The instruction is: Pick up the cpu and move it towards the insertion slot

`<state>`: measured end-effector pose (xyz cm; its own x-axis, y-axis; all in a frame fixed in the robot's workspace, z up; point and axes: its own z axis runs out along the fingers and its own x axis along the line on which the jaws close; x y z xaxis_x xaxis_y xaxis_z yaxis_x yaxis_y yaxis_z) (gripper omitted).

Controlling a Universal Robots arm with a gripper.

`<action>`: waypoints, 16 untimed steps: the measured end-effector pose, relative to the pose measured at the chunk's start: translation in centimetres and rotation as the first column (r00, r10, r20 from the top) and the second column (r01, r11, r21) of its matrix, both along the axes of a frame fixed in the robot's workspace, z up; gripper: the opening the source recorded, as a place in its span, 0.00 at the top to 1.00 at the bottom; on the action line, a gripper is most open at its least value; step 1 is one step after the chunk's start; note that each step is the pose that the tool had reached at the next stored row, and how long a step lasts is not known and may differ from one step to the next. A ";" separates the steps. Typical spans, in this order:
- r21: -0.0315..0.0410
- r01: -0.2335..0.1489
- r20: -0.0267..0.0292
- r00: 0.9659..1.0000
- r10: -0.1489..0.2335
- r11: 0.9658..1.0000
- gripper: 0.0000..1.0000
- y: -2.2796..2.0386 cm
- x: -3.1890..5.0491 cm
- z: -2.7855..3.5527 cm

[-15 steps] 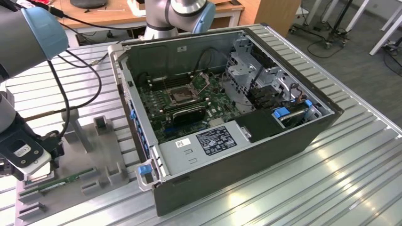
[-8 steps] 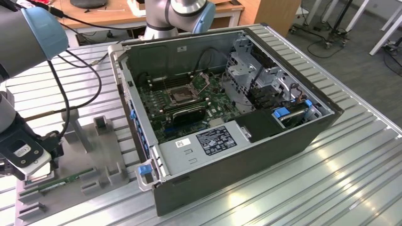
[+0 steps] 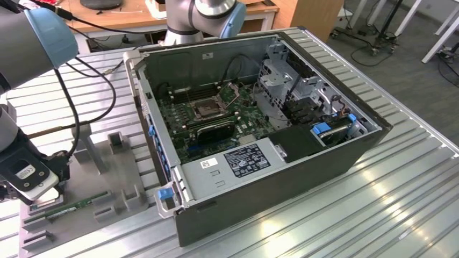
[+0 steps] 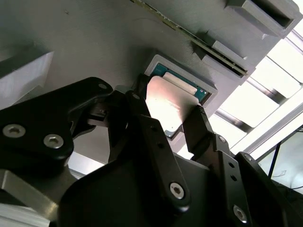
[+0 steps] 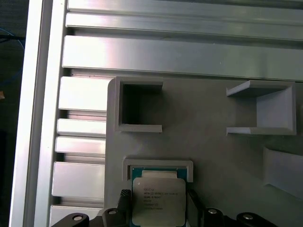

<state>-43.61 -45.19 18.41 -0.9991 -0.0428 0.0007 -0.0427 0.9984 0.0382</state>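
The gripper (image 4: 169,116) is closed on the cpu (image 5: 157,198), its fingers (image 4: 198,125) set against two opposite edges. The cpu sits between them, low in its nest (image 5: 158,164) on the grey plate (image 5: 208,151), not yet lifted clear. A memory stick (image 3: 68,207) lies just beside the gripper on that plate. The slot (image 3: 206,109) is well apart from the gripper, inside the open case (image 3: 287,161). The hold looks thin to me: such narrow edges could slip, or the cpu could tilt and snag the nest wall when lifted. The case wall between gripper and slot could catch a low carry.
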 end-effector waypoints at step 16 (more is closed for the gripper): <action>0.000 0.000 0.000 1.000 0.000 1.000 0.45 0.02 0.01 0.07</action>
<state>-43.60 -45.18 18.47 -0.9991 -0.0427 0.0004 -0.0427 0.9984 0.0384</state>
